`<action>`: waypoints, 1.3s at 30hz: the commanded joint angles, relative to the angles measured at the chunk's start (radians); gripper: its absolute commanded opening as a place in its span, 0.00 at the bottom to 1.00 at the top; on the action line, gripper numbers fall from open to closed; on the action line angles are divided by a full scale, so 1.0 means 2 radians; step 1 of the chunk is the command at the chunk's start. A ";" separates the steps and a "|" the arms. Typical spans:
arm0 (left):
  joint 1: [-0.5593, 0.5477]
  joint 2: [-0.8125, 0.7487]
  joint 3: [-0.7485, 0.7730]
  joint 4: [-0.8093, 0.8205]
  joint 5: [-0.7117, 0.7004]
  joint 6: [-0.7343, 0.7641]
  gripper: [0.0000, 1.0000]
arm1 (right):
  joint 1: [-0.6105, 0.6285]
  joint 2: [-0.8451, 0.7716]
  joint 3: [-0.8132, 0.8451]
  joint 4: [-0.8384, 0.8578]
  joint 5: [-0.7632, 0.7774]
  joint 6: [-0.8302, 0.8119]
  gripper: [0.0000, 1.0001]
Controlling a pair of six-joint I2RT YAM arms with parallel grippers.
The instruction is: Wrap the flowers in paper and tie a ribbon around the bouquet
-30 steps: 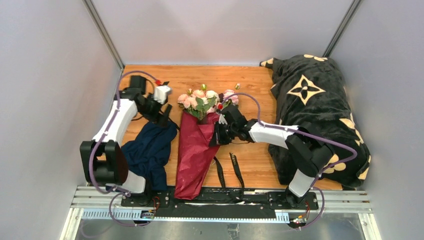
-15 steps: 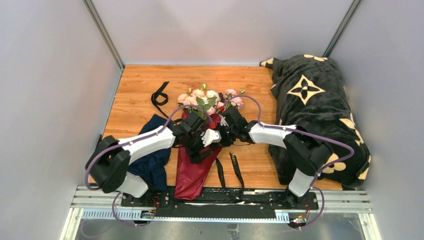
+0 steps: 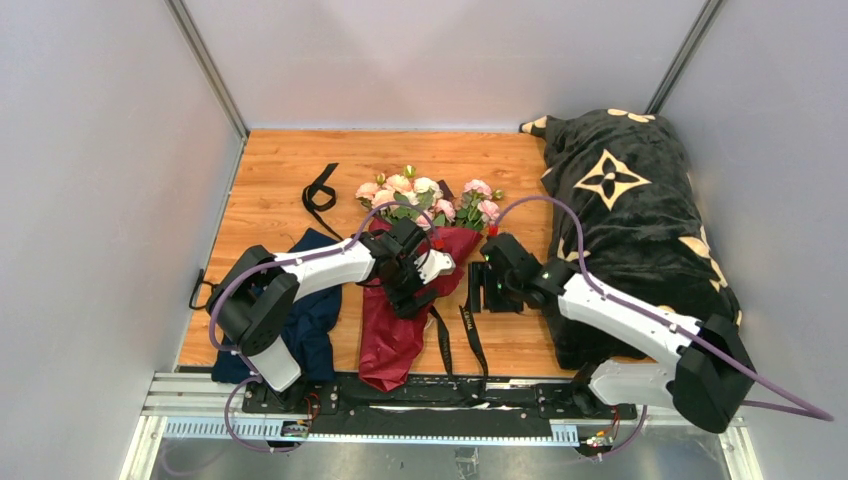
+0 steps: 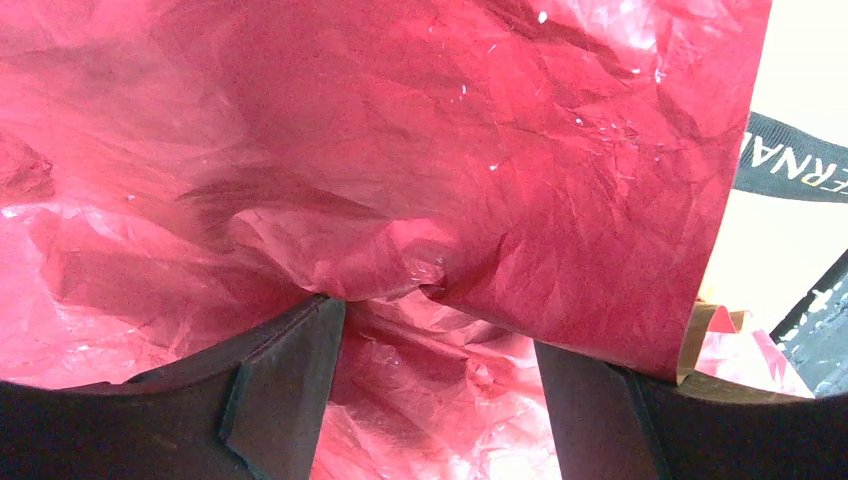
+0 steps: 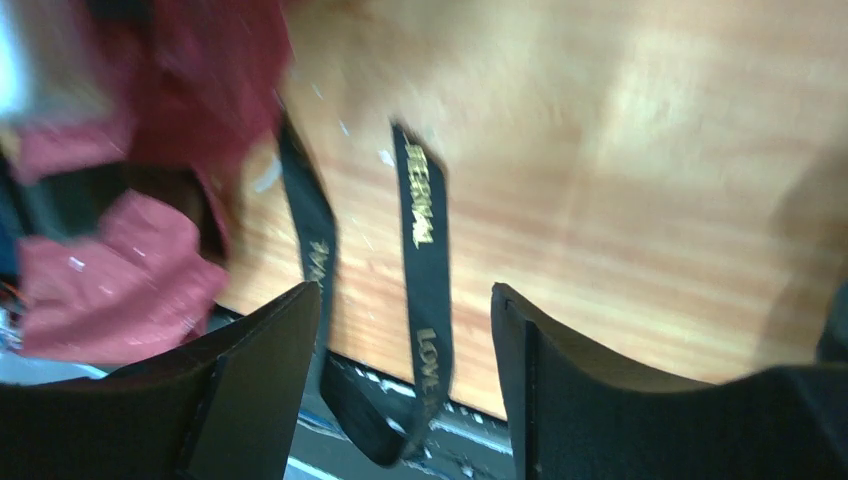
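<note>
The bouquet lies in the middle of the table: pale pink flowers (image 3: 420,192) stick out of a cone of burgundy paper (image 3: 390,335) that points toward the near edge. My left gripper (image 3: 418,283) is down on the cone's upper half. In the left wrist view its fingers (image 4: 437,325) stand wide apart, the tips pushed into crinkled paper (image 4: 450,130). My right gripper (image 3: 482,288) hovers open just right of the cone, holding nothing. Under it lies the black ribbon (image 5: 425,260) with gold lettering, its two strands (image 3: 473,335) running to the table's near edge.
Another black ribbon loop (image 3: 318,193) lies at the back left. A navy cloth (image 3: 312,310) is bunched left of the cone, under the left arm. A black blanket with cream flowers (image 3: 620,200) fills the right side. The table's front edge and metal rail (image 3: 450,385) are close below the ribbon ends.
My left arm swung from the back-left ribbon across onto the paper cone. My right gripper opened, let go at the cone's top and drew back to the right over the ribbon.
</note>
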State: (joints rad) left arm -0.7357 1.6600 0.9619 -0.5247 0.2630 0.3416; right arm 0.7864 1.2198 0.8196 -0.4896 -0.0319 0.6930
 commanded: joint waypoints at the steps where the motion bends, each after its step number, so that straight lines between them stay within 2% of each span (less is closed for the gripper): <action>1: 0.001 0.007 -0.017 -0.007 -0.022 0.000 0.78 | 0.057 -0.013 -0.068 -0.080 0.000 0.054 0.70; 2: 0.001 0.006 -0.017 -0.007 -0.021 0.001 0.79 | 0.074 -0.009 -0.077 -0.065 -0.020 0.063 0.70; 8: 0.001 0.005 -0.018 -0.008 -0.027 -0.002 0.79 | 0.124 0.063 -0.084 -0.046 -0.029 0.075 0.70; 10: 0.001 0.004 -0.019 -0.008 -0.028 -0.002 0.79 | 0.133 0.088 -0.085 -0.045 -0.028 0.072 0.56; 11: 0.001 0.003 -0.018 -0.008 -0.029 -0.002 0.79 | 0.135 0.093 -0.085 -0.044 -0.027 0.066 0.38; 12: 0.001 0.004 -0.019 -0.008 -0.028 -0.002 0.79 | 0.135 0.098 -0.083 -0.046 -0.021 0.059 0.16; 13: 0.001 0.003 -0.018 -0.008 -0.027 -0.002 0.79 | 0.133 0.096 -0.075 -0.058 -0.003 0.049 0.02; 16: 0.001 0.000 -0.013 -0.013 -0.025 0.002 0.79 | 0.097 0.060 -0.028 -0.138 0.107 0.003 0.00; 17: 0.001 -0.001 -0.009 -0.014 -0.026 0.005 0.79 | 0.055 0.038 -0.005 -0.156 0.144 -0.022 0.00; 19: -0.001 -0.003 0.001 -0.017 -0.030 0.011 0.80 | -0.032 -0.010 0.025 -0.163 0.173 -0.084 0.00; 22: -0.009 0.001 0.020 -0.023 -0.033 0.016 0.80 | -0.172 -0.062 0.079 -0.145 0.176 -0.170 0.00; 25: -0.024 0.014 0.036 -0.024 -0.033 0.018 0.81 | -0.252 -0.086 0.142 -0.124 0.178 -0.233 0.00; 30: -0.066 0.055 0.083 -0.023 -0.023 0.006 0.81 | -0.279 -0.063 0.303 -0.155 0.221 -0.302 0.00; 35: -0.087 0.090 0.125 -0.024 0.001 -0.011 0.82 | -0.289 -0.056 0.428 -0.172 0.272 -0.333 0.00; 39: -0.098 0.106 0.141 -0.023 -0.003 -0.011 0.82 | -0.289 -0.056 0.516 -0.171 0.249 -0.330 0.00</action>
State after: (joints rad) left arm -0.9108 1.8393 1.2163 -0.5732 0.2325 0.3328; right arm 0.2253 1.1198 1.7260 -0.7872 0.4412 0.0837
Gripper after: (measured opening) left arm 0.819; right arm 0.010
